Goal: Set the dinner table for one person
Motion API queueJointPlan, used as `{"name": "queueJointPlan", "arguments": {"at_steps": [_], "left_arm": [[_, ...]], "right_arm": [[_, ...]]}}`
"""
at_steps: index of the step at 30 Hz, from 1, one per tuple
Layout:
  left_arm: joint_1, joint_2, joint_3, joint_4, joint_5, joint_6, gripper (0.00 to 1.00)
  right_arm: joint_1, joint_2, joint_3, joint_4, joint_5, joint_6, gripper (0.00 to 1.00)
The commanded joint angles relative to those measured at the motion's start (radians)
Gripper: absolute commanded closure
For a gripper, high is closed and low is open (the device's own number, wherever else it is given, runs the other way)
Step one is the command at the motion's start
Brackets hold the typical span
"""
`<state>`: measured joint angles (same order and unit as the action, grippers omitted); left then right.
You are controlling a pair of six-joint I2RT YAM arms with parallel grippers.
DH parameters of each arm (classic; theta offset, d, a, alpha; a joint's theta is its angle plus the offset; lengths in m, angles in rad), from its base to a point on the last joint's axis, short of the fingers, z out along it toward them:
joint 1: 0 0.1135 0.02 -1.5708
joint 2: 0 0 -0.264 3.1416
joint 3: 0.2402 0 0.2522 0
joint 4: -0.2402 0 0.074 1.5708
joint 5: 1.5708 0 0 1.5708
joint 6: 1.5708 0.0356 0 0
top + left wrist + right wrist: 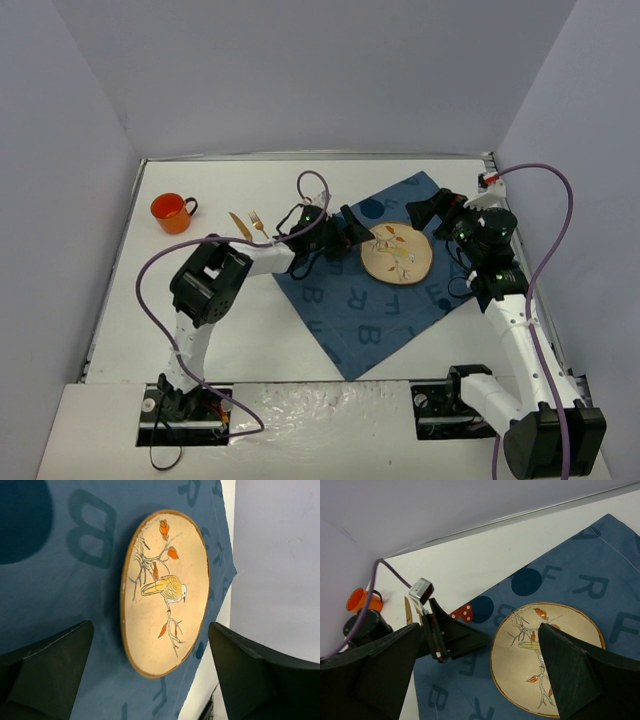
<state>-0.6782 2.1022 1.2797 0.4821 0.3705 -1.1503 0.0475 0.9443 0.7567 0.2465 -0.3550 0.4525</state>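
The dinner table (250, 180) is a white top with thin metal edging. A beige plate (397, 252) painted with a bird lies flat on a blue letter-printed cloth (345, 315). My left gripper (358, 232) is open and empty, level with the plate's left rim. In the left wrist view the plate (165, 592) lies ahead of the open left gripper (150, 675). My right gripper (432, 213) is open and empty above the plate's far right side. In the right wrist view the plate (517, 655) lies under the right gripper (480, 675).
An orange cup (172, 212) stands at the far left of the table. A gold knife (240, 225) and a gold fork (259, 224) lie beside it, just left of the cloth. Grey walls close in the table on three sides.
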Motion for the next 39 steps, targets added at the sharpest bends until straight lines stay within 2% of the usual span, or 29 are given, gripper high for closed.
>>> {"name": "queueJointPlan", "arguments": {"at_steps": [1, 3, 7, 11, 16, 20, 24, 34, 39], "left_arm": [[0.067, -0.213, -0.029, -0.139, -0.078, 0.105, 0.03], [0.105, -0.304, -0.033, -0.273, -0.102, 0.161, 0.03], [0.198, -0.458, 0.018, -0.622, -0.175, 0.386, 0.03], [0.381, -0.591, 0.045, -0.851, -0.205, 0.531, 0.03], [0.633, -0.66, 0.15, -1.084, -0.311, 0.672, 0.03], [0.819, -0.619, 0.191, -1.125, -0.317, 0.716, 0.05], [0.918, -0.512, 0.249, -1.132, -0.299, 0.734, 0.1], [0.967, -0.239, 0.446, -1.136, -0.278, 0.685, 0.22], [0.976, -0.169, 0.469, -1.13, -0.277, 0.675, 0.3]], "right_arm": [[0.008, -0.016, 0.029, 0.053, 0.01, -0.017, 0.0], [0.009, -0.014, 0.032, 0.053, 0.01, -0.02, 0.0], [0.01, 0.002, 0.042, 0.046, 0.014, -0.04, 0.0], [0.012, 0.01, 0.046, 0.048, 0.024, -0.044, 0.0], [0.031, -0.014, -0.004, 0.104, 0.038, -0.066, 0.0], [0.082, -0.029, -0.033, 0.098, 0.086, -0.1, 0.0], [0.102, -0.023, -0.011, 0.043, 0.062, -0.124, 0.0], [0.126, -0.028, -0.045, 0.06, 0.004, -0.144, 0.0], [0.129, -0.014, -0.053, 0.062, 0.011, -0.152, 0.0]]}}
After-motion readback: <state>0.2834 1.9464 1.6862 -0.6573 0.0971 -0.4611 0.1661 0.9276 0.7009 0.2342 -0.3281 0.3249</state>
